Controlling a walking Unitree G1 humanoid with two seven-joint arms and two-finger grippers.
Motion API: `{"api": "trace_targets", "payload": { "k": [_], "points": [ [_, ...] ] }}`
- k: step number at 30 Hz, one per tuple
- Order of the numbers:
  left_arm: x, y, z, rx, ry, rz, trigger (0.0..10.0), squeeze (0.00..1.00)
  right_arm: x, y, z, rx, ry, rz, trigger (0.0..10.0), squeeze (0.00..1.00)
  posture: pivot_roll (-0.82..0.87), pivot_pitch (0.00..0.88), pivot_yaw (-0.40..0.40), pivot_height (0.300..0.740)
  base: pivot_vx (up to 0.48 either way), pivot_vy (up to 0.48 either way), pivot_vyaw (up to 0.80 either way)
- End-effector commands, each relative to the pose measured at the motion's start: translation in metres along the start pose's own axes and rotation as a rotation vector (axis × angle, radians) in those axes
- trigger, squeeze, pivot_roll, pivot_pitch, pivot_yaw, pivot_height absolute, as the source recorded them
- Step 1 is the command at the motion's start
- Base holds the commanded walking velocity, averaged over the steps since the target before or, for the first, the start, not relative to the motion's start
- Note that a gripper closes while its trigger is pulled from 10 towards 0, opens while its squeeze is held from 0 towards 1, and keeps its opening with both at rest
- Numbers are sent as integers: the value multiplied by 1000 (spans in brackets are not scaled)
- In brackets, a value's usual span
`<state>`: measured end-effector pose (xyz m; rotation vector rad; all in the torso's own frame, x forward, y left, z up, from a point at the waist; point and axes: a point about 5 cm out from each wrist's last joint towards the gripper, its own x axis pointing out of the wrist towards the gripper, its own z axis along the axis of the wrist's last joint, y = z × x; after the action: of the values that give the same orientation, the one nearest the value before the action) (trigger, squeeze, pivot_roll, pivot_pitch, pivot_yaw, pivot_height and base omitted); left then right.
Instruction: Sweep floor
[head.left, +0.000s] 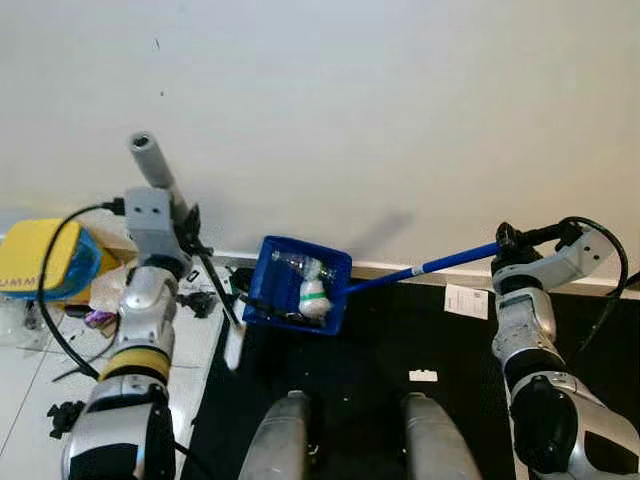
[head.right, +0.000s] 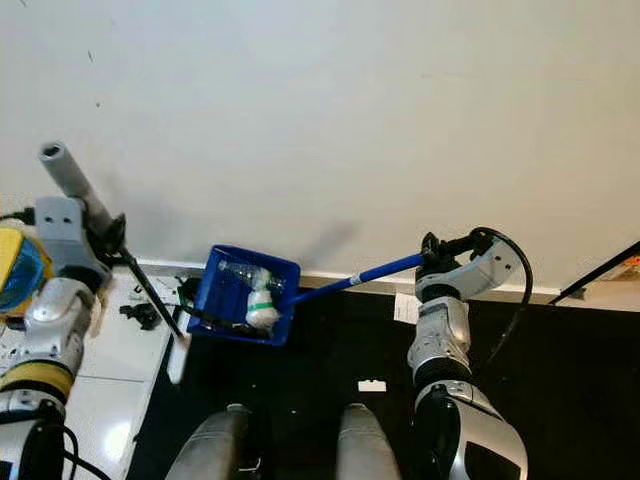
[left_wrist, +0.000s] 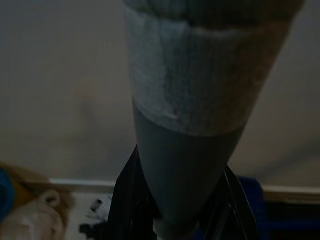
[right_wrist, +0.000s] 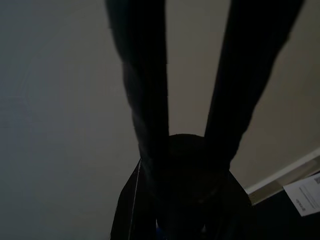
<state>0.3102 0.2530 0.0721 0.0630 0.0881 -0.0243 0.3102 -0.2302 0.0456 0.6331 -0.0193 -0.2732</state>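
A grey broom handle (head.left: 148, 160) rises at the left, and my left gripper (head.left: 186, 232) is shut on it. Close up in the left wrist view, the handle (left_wrist: 190, 100) has a pale taped band, with dark fingers (left_wrist: 125, 200) on either side. Below the gripper the broom runs down as a thin black rod to a white end (head.left: 234, 346) on the floor. The blue dustpan (head.left: 280, 290) sits by the baseboard and holds a clear bottle and a white bundle with a green band (head.left: 314, 292). My right gripper (head.left: 507, 240) is shut on the end of its long blue handle (head.left: 420, 270).
The wall and its baseboard (head.left: 400, 270) are straight ahead. A yellow and blue object (head.left: 40, 255), cables and small black clutter (head.left: 200, 300) lie on the white tiles at the left. Paper slips (head.left: 466, 300) lie on the black mat. My legs (head.left: 290, 435) show below.
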Motion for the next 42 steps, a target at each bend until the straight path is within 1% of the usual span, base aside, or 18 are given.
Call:
{"api": "trace_targets", "payload": {
  "k": [1, 2, 3, 5, 6, 8, 10, 13, 16, 17, 20, 23, 26, 29, 30, 35, 39, 42],
  "points": [
    [-1, -2, 1, -45, -21, -7, 10000, 0, 3, 4, 3, 88, -22, 12, 10000, 0, 31, 52, 48, 740, 0, 0, 0],
    [-2, -5, -1, -91, -30, -16, 10000, 0, 1, -2, -2, 196, -7, -36, 10000, 0, 31, 53, 45, 740, 0, 0, 0],
    [-2, -5, -1, -91, -30, -16, 10000, 0, 1, -2, -2, 196, -7, -36, 10000, 0, 31, 53, 45, 740, 0, 0, 0],
    [-3, -7, -3, -137, -35, -4, 10000, 0, -3, -11, -4, 269, -12, -88, 10000, 0, 34, 56, 42, 740, 0, 0, 0],
    [-3, -7, -3, -137, -35, -4, 10000, 0, -3, -11, -4, 269, -12, -88, 10000, 0, 34, 56, 42, 740, 0, 0, 0],
    [-5, -8, -4, -175, -40, 17, 10000, 0, -6, -19, -4, 319, -28, -123, 10000, 0, 30, 59, 43, 740, 0, 0, 0],
    [-6, -8, -5, -185, -41, 21, 10000, 0, -8, -21, -4, 327, -34, -129, 10000, 0, 29, 60, 45, 740, 0, 0, 0],
    [-8, -12, -9, -169, -24, 16, 10000, 0, -9, -24, -3, 304, -33, -125, 10000, 0, 28, 65, 45, 740, 0, 0, 0],
    [-9, -18, -12, -152, -12, -18, 10000, 0, -9, -23, -2, 250, -29, -108, 10000, 0, 27, 70, 44, 740, 0, 0, 0],
    [-9, -21, -13, -128, -7, -27, 10000, 0, -9, -22, 0, 203, -29, -92, 10000, 0, 26, 72, 43, 740, 0, 0, 0],
    [-12, -25, -20, -65, 24, -36, 10000, 0, -6, -17, 4, 128, -33, -49, 10000, 0, 25, 74, 40, 740, 0, 0, 0],
    [-15, -25, -25, -27, 42, -32, 10000, 0, -4, -15, 7, 101, -39, -29, 10000, 0, 22, 74, 38, 740, 0, 0, 0],
    [-19, -21, -35, 33, 116, 18, 10000, 0, -2, -14, 12, 63, -46, 1, 10000, 0, 20, 73, 31, 740, 0, 0, 0],
    [-21, -19, -38, 42, 135, 23, 10000, 0, -2, -13, 13, 31, -41, 25, 10000, 0, 20, 72, 28, 740, 0, 0, 0],
    [-22, -19, -38, 52, 128, 19, 10000, 0, -2, -12, 14, -18, -27, 54, 10000, 0, 20, 71, 22, 740, 0, 0, 0],
    [-22, -20, -35, 15, 93, 38, 10000, 0, -2, -10, 13, -59, -14, 77, 10000, 0, 21, 71, 17, 740, 0, 0, 0],
    [-20, -31, -32, -37, 52, 26, 10000, 0, -2, -4, 10, -94, 0, 98, 10000, 0, 16, 69, 16, 740, 0, 0, 0],
    [-19, -35, -30, -42, 44, 18, 10000, 0, -2, -2, 8, -99, 4, 101, 10000, 0, 15, 70, 15, 740, 0, 0, 0]
  ]
}}
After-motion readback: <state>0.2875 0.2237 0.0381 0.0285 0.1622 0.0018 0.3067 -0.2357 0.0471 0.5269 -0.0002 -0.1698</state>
